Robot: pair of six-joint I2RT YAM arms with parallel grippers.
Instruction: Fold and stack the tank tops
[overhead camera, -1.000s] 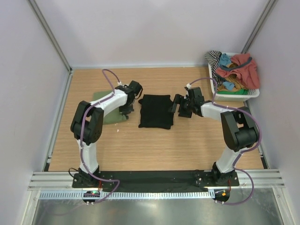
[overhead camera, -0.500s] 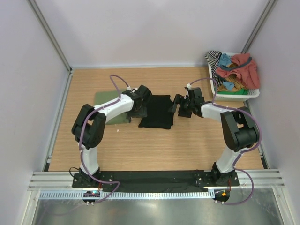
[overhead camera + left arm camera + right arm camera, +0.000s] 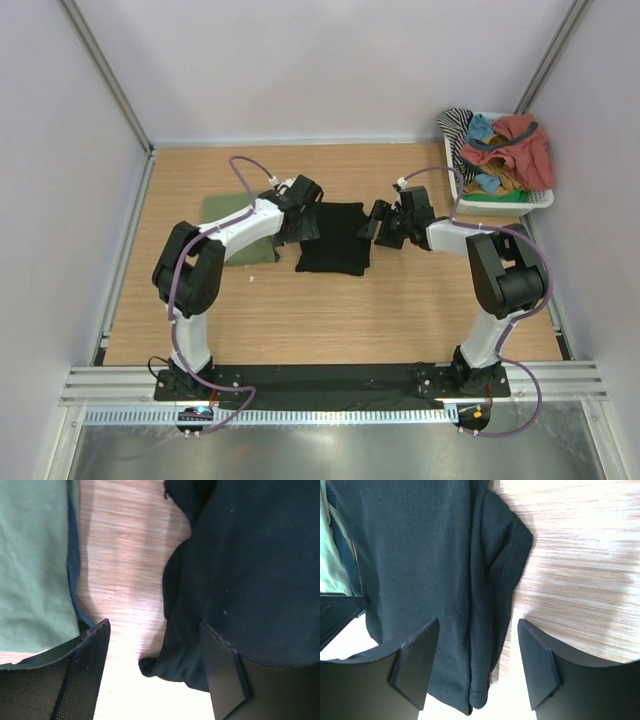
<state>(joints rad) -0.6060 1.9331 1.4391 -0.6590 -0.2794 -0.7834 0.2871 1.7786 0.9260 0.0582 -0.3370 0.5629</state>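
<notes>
Left end effector [image 3: 155, 630] and right end effector [image 3: 477, 625] are held apart astride opposite edges of the black tank top [image 3: 333, 238], laid on the bench [image 3: 330, 320] beside the olive tank top [image 3: 35, 555]; the fold could be undone if only top layers get pinched.

A robot test lab: plain white walls [image 3: 330, 70] enclose the wooden table [image 3: 330, 320], metal rails [image 3: 560, 381] at its near edge.

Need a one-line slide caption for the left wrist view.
Left gripper open at the edge of the black tank top, green tank top apart across a strip of wooden table.
</notes>
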